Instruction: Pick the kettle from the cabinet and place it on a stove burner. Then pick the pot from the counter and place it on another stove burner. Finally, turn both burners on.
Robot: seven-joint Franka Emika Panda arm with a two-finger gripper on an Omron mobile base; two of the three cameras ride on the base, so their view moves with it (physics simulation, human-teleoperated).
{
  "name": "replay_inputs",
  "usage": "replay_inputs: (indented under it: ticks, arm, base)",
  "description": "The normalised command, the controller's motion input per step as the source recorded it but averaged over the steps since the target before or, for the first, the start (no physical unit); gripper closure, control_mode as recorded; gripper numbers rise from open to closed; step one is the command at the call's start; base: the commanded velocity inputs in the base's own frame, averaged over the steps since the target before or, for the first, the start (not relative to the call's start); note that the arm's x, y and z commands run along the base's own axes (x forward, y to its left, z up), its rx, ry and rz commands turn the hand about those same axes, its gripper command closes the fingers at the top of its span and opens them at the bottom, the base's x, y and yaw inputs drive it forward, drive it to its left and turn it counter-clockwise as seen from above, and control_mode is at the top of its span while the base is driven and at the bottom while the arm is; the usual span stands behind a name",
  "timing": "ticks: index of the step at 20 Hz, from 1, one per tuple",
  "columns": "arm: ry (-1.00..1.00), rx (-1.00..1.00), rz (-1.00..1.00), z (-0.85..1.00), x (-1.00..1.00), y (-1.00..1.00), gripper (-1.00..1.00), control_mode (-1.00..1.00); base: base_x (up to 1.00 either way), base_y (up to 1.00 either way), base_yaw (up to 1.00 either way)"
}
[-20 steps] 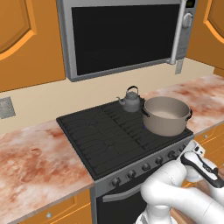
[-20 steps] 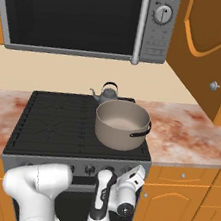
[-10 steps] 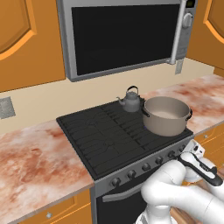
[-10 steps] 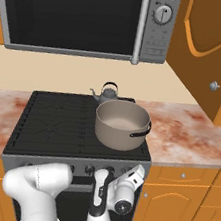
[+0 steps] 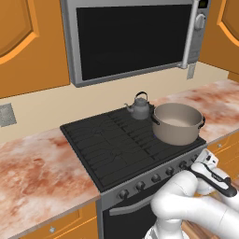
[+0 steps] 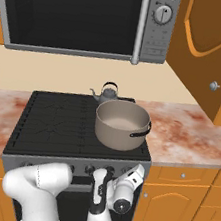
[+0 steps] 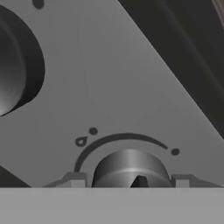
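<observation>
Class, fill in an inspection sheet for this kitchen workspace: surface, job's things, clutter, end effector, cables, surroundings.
Surface: black cooktop set in a marbled counter.
Job's things: kettle on a rear burner; pot on the front burner just before it.
Clutter: nothing seen.
End effector: end effector at the steel front panel, fingers either side of a knob; contact cannot be told.
Cables: nothing seen.
Surroundings: microwave above the stove; cabinet door standing open; wall outlet.
</observation>
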Motion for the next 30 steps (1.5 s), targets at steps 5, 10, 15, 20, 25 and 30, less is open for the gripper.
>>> replay_inputs:
  ticks: [5,10,15,20,25,30]
  arm:
    - [-0.01,0.0,0.0,0.0,-0.06,-0.02,-1.0,-1.0]
    - [-0.01,0.0,0.0,0.01,-0.25,-0.15,-1.0,-1.0]
    - [-0.02,0.0,0.0,0.11,-0.28,-0.22,-1.0,-1.0]
    - [-0.04,-0.01,0.0,0.22,-0.29,-0.21,-1.0,-1.0]
    - [-0.03,-0.01,0.0,0.21,-0.31,-0.15,-1.0,-1.0]
    - [-0.02,0.0,0.0,0.2,-0.35,-0.11,-1.0,-1.0]
  base:
    - [0.0,0.0,0.0]
    - [0.0,0.0,0.0]
    - [0.0,0.0,0.0]
    - [0.0,0.0,0.0]
    - [0.0,0.0,0.0]
    - [0.0,0.0,0.0]
